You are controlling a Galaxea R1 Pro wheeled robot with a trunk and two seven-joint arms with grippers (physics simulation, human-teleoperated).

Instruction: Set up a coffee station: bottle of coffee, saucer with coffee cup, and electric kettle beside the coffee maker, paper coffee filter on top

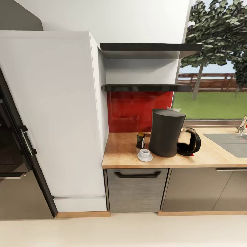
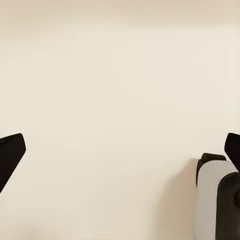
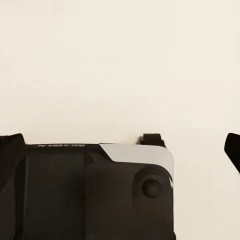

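A light wood kitchen countertop (image 1: 120, 154) holds a finished-looking coffee station near its left end. From left: the bottle of coffee (image 1: 140, 140) toward the back edge, the coffee cup (image 1: 144, 153) on its saucer (image 1: 145, 158) near the front edge, the tall coffee maker (image 1: 166, 132), then the electric kettle (image 1: 188, 141) touching it. A white tip, likely the paper coffee filter (image 1: 172, 108), shows on top. Left gripper (image 2: 120, 150) and right gripper (image 3: 120, 147) are spread wide, empty, over pale floor.

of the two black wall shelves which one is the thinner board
The lower shelf, just above the red backsplash. The upper shelf is a visibly thicker board.
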